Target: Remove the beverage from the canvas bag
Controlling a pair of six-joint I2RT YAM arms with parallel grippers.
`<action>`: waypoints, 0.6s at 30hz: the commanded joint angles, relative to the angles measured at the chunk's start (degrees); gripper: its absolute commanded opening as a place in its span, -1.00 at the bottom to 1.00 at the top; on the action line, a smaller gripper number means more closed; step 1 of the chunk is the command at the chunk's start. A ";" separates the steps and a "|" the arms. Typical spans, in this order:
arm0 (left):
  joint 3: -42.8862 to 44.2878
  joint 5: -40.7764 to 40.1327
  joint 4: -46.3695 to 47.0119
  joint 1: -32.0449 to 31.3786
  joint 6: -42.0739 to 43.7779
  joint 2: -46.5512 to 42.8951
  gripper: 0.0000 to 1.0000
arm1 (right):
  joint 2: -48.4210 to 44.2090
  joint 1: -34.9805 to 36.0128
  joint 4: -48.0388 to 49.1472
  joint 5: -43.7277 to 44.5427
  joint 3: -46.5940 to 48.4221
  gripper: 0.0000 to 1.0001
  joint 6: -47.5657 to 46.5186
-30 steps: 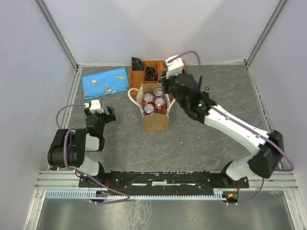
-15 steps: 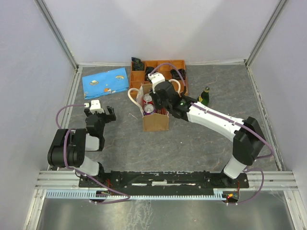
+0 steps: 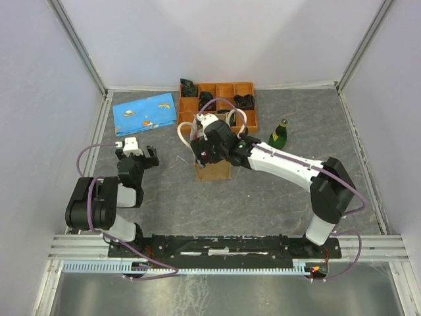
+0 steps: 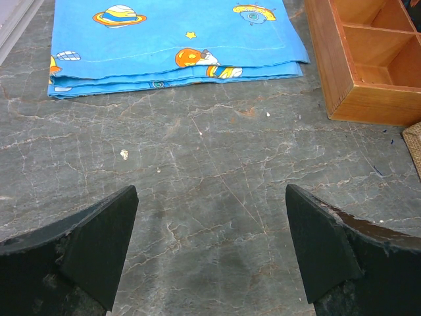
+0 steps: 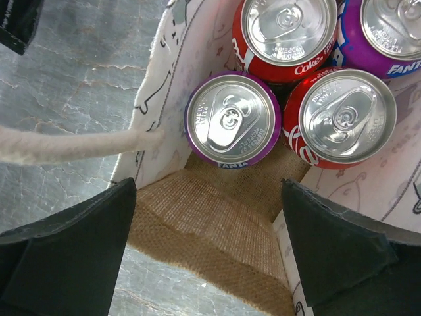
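L gripper (image 4: 210,197) is seen spread wide over the table (image 4: 217,151), near a blue cloth (image 4: 174,33). At centre, the canvas bag (image 3: 212,172) is stood upright w/ four cans (image 5: 230,120) inside (two purple, two red). R gripper (image 5: 208,191) is held wide just above them, nothing gripped.

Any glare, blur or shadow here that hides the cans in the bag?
Right wrist: sharp, soft glare on the can lids, labels readable. Left wrist: crisp, faint shadow on the table between the fingers. Top external: even light, but the right arm covers most of the canvas bag.
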 commanded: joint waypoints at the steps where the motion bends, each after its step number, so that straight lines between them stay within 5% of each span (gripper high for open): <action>1: 1.35 0.75 1.85 -0.16 2.74 0.29 0.99 | 2.72 0.54 -4.40 -1.33 3.15 0.99 0.82; 18: 1.35 0.81 1.82 -0.22 2.74 0.31 0.99 | 10.02 0.54 -0.87 1.36 6.17 0.94 2.37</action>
